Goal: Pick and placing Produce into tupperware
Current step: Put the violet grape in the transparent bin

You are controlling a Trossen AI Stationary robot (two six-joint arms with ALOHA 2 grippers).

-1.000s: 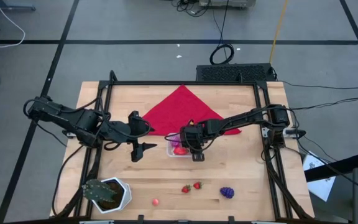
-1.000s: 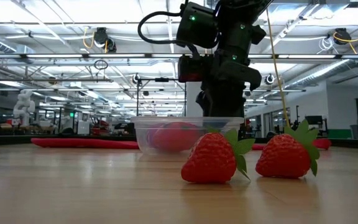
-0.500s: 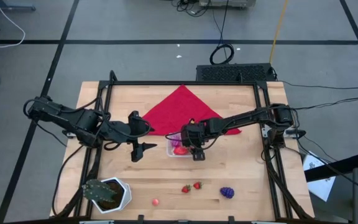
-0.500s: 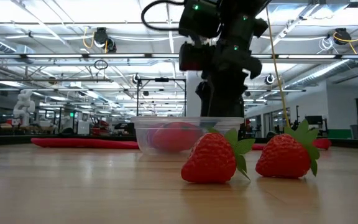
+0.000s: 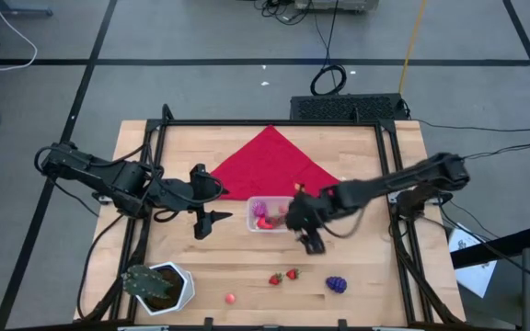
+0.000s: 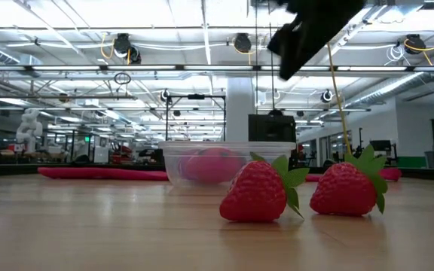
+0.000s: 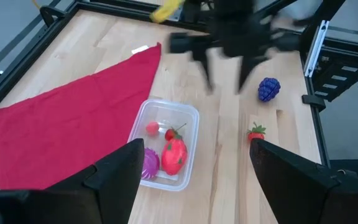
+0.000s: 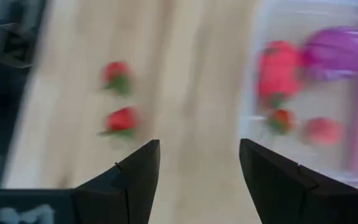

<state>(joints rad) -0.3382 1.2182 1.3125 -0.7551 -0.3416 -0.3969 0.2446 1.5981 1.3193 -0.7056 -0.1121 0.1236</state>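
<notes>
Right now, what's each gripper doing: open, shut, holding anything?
Left gripper: open, empty, waiting left of the tupperware.
Right gripper: open, empty, just right of the tupperware and above the table.

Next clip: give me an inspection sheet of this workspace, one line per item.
Surface: wooden table.
Job's things: clear tub holds a strawberry, a purple bunch and small red pieces; two strawberries, grape bunch and red ball lie outside.
Clutter: red cloth, potted plant.
Grippers: right claw open beside the tub, empty; left claw open, idle.
Cables: loops on the floor.
Surroundings: grey floor, large hall.
</notes>
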